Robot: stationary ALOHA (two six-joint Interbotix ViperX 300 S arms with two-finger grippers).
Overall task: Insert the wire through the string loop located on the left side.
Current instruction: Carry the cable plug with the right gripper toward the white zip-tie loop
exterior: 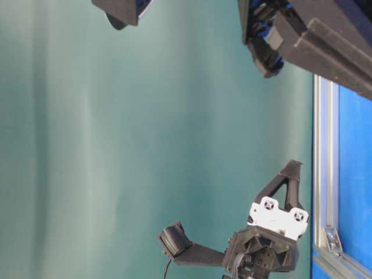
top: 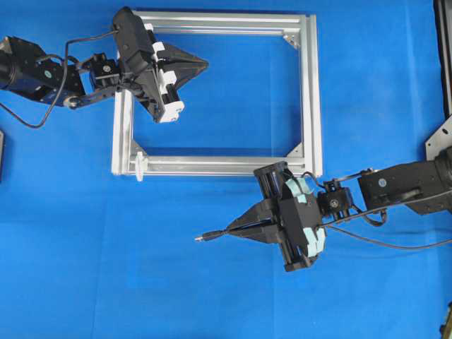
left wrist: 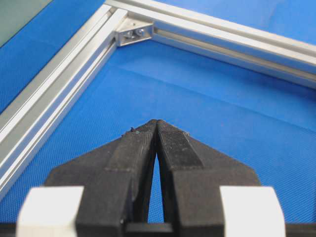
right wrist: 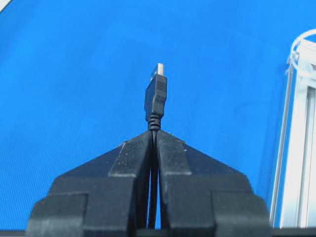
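The wire's black plug (right wrist: 156, 96) with a metallic end sticks out past the tips of my right gripper (right wrist: 154, 132), which is shut on the wire just behind the plug. In the overhead view this right gripper (top: 227, 232) points left below the silver frame (top: 311, 85), with the plug (top: 205, 238) ahead of it. The white string loop (top: 140, 164) sits at the frame's lower left corner, up and to the left of the plug, and shows as a string loop (right wrist: 300, 49) at the right wrist view's upper right. My left gripper (top: 205, 65) is shut and empty over the frame's upper left; its tips (left wrist: 157, 122) meet.
The rest of the wire (top: 395, 244) trails right under the right arm. A corner bracket (left wrist: 133, 32) lies ahead of the left gripper. Blue cloth covers the table. The table-level view shows the left gripper (exterior: 293, 165) beside the frame rail (exterior: 325, 174).
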